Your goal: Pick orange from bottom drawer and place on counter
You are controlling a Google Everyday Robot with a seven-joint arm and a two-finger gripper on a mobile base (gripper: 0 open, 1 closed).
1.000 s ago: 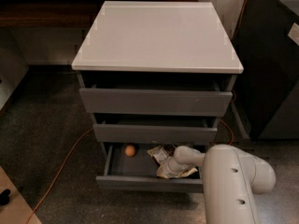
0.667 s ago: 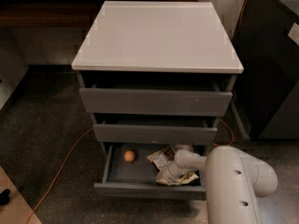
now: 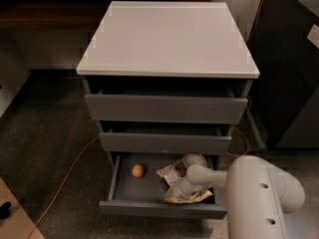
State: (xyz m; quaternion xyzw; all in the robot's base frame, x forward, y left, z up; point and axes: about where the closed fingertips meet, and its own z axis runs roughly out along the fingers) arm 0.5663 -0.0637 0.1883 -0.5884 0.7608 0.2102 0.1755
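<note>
Lowest of three, the bottom drawer [image 3: 149, 209] stands open, giving access. The orange [image 3: 138, 170] lies loose at the drawer's back left. The pincer [image 3: 180, 192] is low in the drawer's right half, on the snack packets [image 3: 174, 172], well off target; whether it is open or closed, can't tell. The tabletop [image 3: 167, 39] sits above the drawer.

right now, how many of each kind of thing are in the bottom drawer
orange: 1
pale bowl: 1
snack packets: 2
total: 4
The tool is down in the right side of the bottom drawer, at the packets, apart from the orange.
</note>
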